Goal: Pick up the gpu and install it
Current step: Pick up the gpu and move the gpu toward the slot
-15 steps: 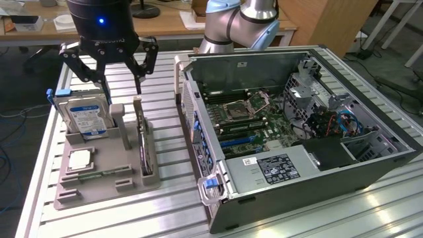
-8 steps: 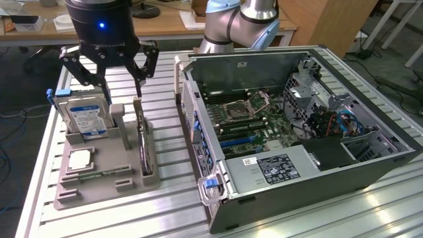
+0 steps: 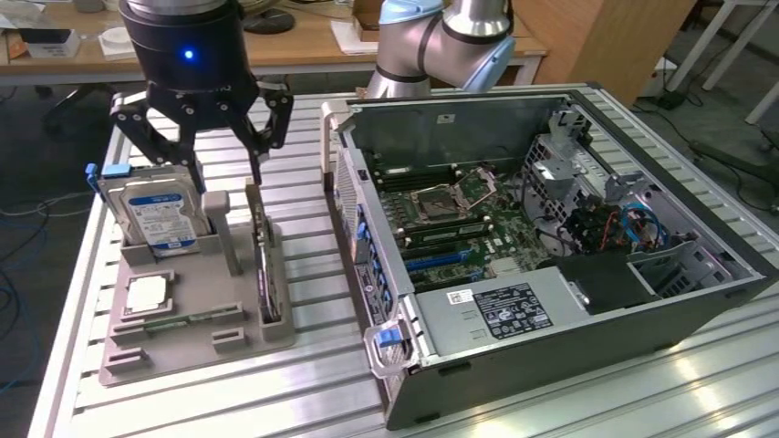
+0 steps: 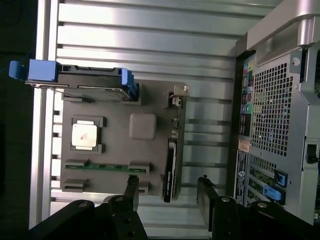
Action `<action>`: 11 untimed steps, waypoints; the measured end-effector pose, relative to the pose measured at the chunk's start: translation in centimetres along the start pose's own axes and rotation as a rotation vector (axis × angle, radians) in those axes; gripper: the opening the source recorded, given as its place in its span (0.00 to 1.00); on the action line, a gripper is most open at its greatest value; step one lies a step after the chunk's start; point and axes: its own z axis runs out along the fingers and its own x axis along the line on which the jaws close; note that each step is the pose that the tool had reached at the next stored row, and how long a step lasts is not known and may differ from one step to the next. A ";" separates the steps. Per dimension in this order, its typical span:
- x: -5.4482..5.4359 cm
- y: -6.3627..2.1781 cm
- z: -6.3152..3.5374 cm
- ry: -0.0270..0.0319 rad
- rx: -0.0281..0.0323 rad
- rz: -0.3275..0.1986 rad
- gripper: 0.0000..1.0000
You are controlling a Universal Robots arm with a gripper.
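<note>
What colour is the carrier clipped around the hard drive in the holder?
The carrier on the hard drive is blue; the wrist view shows it best.

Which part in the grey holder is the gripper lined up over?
The gpu, the thin dark card on edge nearest the computer case; the hard drive stands aside.

Standing edge-on in its gray holder (image 4: 112, 155), the gpu (image 4: 170, 170) keeps both broad faces out of sight in the wrist view. The computer case (image 4: 280, 115) is cut off at that view's edge. Print on the hard drive (image 3: 159, 219) label is too small to read.
</note>
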 end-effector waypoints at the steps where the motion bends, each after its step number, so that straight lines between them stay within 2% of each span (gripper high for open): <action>1: 0.0 -0.07 0.04 0.0000 0.0000 -0.001 0.59; 11: 0.0 -0.63 0.44 0.0002 -0.0002 -0.008 0.59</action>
